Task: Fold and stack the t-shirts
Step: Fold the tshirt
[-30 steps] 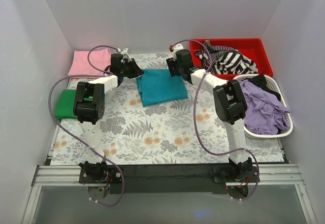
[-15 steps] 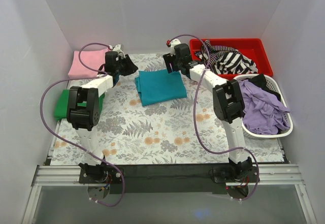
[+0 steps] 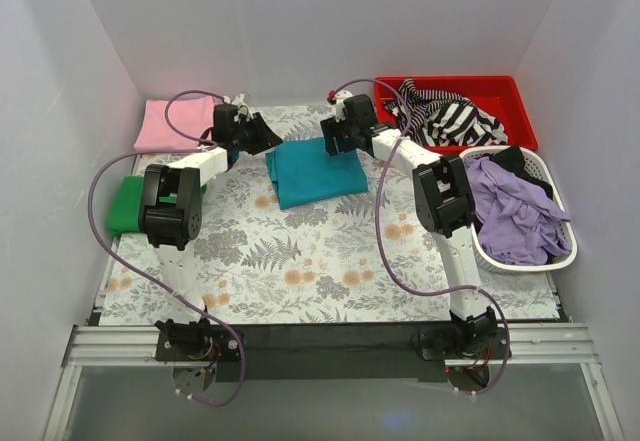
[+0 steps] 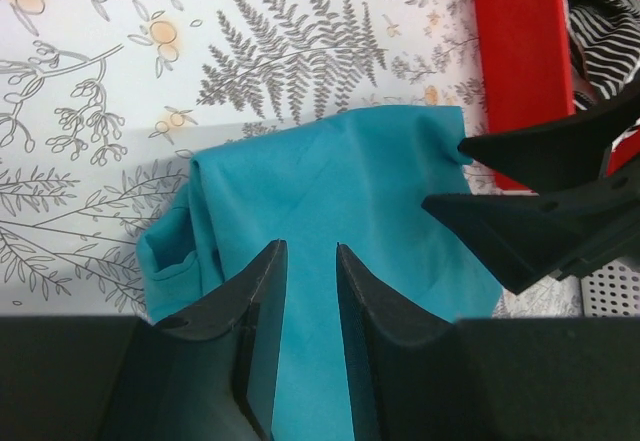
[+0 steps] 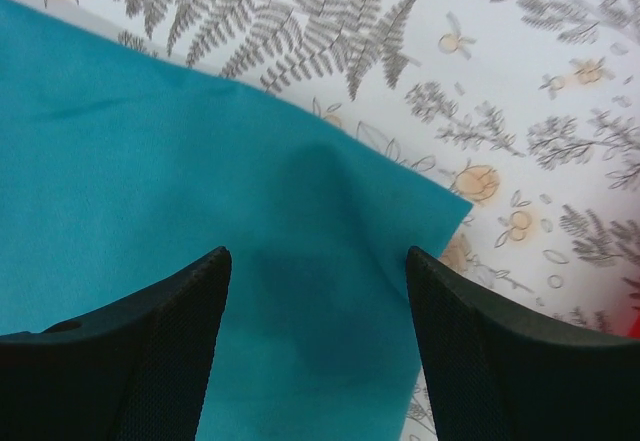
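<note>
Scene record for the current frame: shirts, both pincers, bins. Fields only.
centre: folded teal cloth t-shirt, flat on floral table mat
left pincer: narrowly open, over the teal shirt's far left corner
right pincer: wide open, over its far right corner
far left: folded light pink t-shirt
left edge: folded green t-shirt
red plastic bin: black-and-white striped cloth
white mesh basket: purple cloth

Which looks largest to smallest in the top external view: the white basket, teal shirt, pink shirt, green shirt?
1. white basket
2. teal shirt
3. pink shirt and green shirt: they look about alike and both are partly covered, so they are left unranked.
</note>
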